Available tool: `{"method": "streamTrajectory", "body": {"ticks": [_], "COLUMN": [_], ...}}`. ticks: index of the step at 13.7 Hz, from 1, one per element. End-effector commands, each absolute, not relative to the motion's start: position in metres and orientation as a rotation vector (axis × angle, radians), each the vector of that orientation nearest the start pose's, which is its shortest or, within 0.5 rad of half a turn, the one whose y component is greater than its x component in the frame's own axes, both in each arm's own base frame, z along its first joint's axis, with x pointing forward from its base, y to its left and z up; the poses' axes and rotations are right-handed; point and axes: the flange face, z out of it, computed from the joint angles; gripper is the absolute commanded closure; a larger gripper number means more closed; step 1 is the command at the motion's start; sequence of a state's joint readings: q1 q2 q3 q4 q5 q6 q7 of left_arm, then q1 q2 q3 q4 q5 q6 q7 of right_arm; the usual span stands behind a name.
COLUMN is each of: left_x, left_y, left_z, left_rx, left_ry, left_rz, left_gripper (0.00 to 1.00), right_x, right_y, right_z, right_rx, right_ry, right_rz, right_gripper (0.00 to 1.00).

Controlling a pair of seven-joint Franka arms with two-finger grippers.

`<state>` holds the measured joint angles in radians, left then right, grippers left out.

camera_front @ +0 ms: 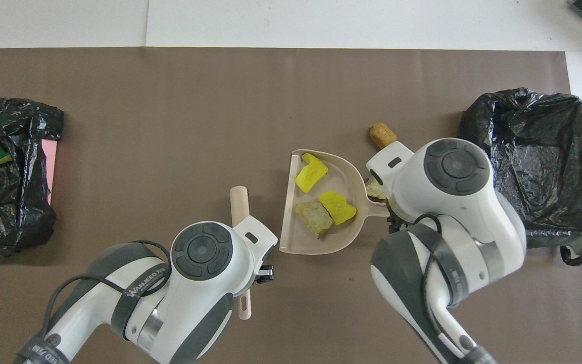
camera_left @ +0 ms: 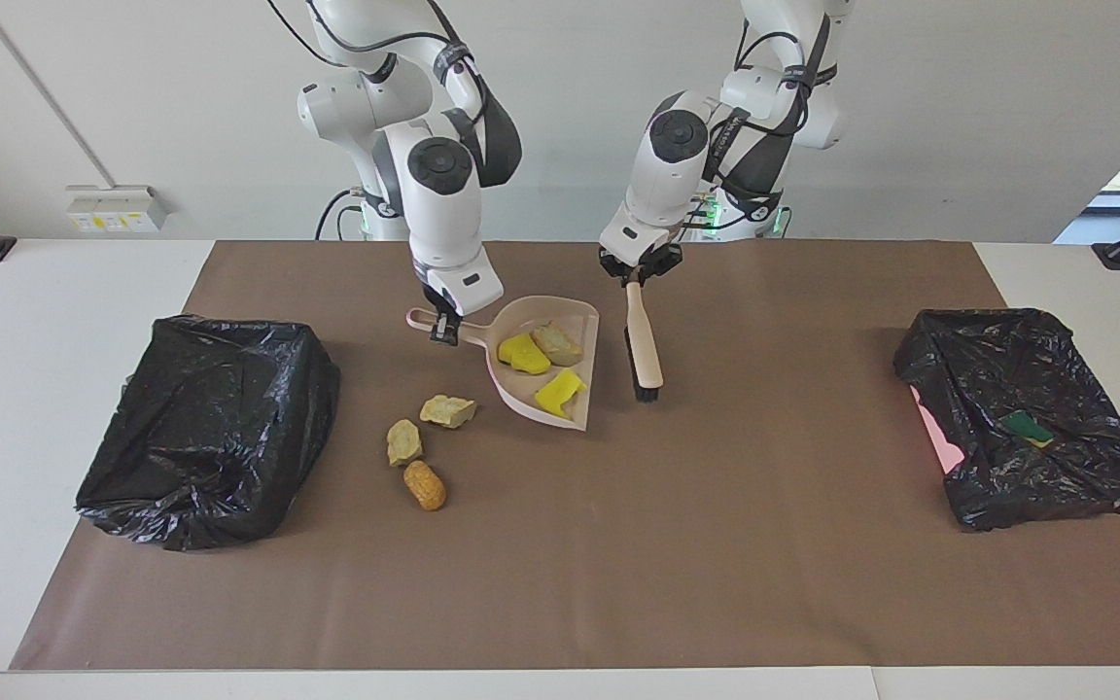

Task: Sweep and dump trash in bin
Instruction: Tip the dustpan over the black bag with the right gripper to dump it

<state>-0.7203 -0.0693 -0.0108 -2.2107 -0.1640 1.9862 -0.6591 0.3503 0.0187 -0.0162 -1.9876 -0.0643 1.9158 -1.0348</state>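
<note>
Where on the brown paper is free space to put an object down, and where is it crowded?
Free: the wide brown paper between the beige hand brush and the black-bagged bin holding a green sponge. Crowded: around the pink plastic dustpan and three loose scraps.

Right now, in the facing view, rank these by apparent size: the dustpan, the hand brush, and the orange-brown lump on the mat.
1. dustpan, largest.
2. hand brush, long and slim.
3. orange-brown lump, clearly smallest, though nearest the camera.

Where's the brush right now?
The brush hangs from the left gripper, shut on its handle, bristles down beside the dustpan, toward the left arm's end.
</note>
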Motion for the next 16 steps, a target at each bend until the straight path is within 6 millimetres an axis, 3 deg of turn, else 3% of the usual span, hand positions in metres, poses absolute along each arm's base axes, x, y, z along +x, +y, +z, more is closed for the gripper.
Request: {"method": "streamTrajectory", "body": {"ticks": [1, 3, 5, 6, 9, 11, 13, 14, 15, 16], "left_x": [0.32, 0.28, 0.243, 0.224, 0.193, 0.181, 0.183, 0.186, 0.188, 0.191], "left_y": [-0.349, -0.38, -0.403, -0.405, -0.412, -0.413, -0.412, -0.411, -0.412, -0.414], "left_z": [0.393, 0.383, 0.373, 0.362, 0.346, 0.331, 0.331, 0.331, 0.329, 0.334], "left_rx": [-3.113, -3.113, -3.131, -3.122, -3.117, -3.123, -3.125, -3.124, -3.116, -3.119], "left_ry": [-0.02, -0.028, -0.058, -0.02, -0.019, 0.007, 0.009, 0.012, 0.017, 0.04], "left_rz": [0.291, 0.258, 0.214, 0.215, 0.202, 0.188, 0.187, 0.19, 0.196, 0.198], "left_gripper": [1.0, 1.0, 1.0, 1.0, 1.0, 1.0, 1.0, 0.78, 0.71, 0.71], "right_x": [0.523, 0.529, 0.531, 0.53, 0.527, 0.529, 0.531, 0.534, 0.538, 0.541], "right_y": [0.107, 0.041, -0.04, -0.08, -0.161, -0.201, -0.227, -0.233, -0.235, -0.233], "right_z": [0.499, 0.528, 0.541, 0.543, 0.551, 0.552, 0.545, 0.545, 0.544, 0.542], "right_rx": [-2.44, -2.506, -2.575, -2.607, -2.721, -2.774, -2.742, -2.718, -2.697, -2.669], "right_ry": [-2.016, -1.942, -1.857, -1.82, -1.835, -1.937, -2.035, -2.154, -2.248, -2.311], "right_rz": [0.111, 0.088, 0.069, 0.063, 0.084, 0.209, 0.296, 0.404, 0.494, 0.571], "right_gripper": [1.0, 1.0, 1.0, 1.0, 1.0, 1.0, 1.0, 1.0, 1.0, 1.0]}}
